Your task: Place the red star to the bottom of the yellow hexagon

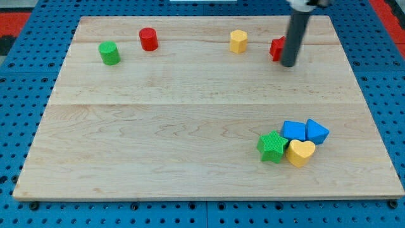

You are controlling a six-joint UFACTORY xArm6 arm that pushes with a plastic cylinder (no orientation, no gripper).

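Desk (190, 126): pale wooden board on a blue pegboard surface (25, 209).

Rod: dark, straight, entering from 1 o'clock; my tip (288, 64) rests on the desk. No claw is fitted, so there is no apart-or-together state to report.

Red star (276, 48): at 1 o'clock on the desk, partly hidden behind the rod, shape not fully made out; my tip sits just beside it, toward 4 o'clock of it.

Yellow hexagon (238, 41): near 12 o'clock, at 9 o'clock of the red star, apart from it.

Red cylinder (148, 39) and green cylinder (109, 52): at 11 o'clock, near each other.

Cluster at 4 o'clock, touching: green star (273, 147), yellow heart (300, 152), blue block (293, 130), blue triangle (316, 132).
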